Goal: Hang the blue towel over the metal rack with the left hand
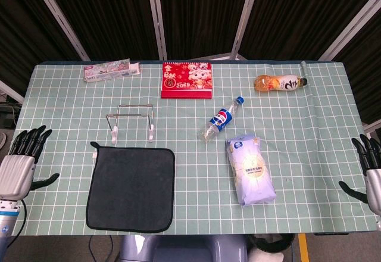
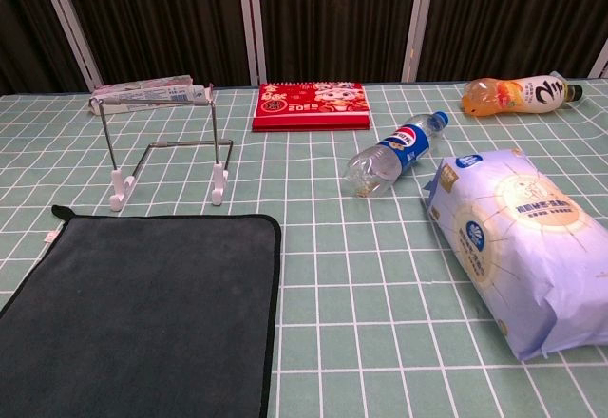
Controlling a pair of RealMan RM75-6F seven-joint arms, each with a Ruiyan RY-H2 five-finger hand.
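In the head view, a green checked table (image 1: 190,172) is seen from above. The blue towel (image 1: 131,187) (it looks very dark, almost grey) is laid flat in the lower left of the frame, near the front edge. The metal rack (image 1: 132,121) is stood upright just above the towel, apart from it. The left hand (image 1: 21,165) is seen at the far left edge, beside the table. Its fingers are spread apart and nothing is held. The right hand (image 1: 370,175) is seen at the far right edge, with fingers apart and nothing in it. A long pale box (image 1: 112,70) is placed at the upper left. A red calendar (image 1: 187,80) is placed at the top middle. An orange drink bottle (image 1: 280,83) is laid at the upper right. A clear bottle with a blue cap (image 1: 221,119) is laid on its side in the middle. A pale blue packet (image 1: 250,168) is laid just below it.

In the chest view, the towel (image 2: 142,318) fills the lower left corner. The rack (image 2: 163,142) is stood behind it, at the left. The calendar (image 2: 311,105) is seen at the top middle. The clear bottle (image 2: 394,154) and the packet (image 2: 518,247) are seen at the right. The orange bottle (image 2: 513,95) is at the upper right. No hand is shown here.
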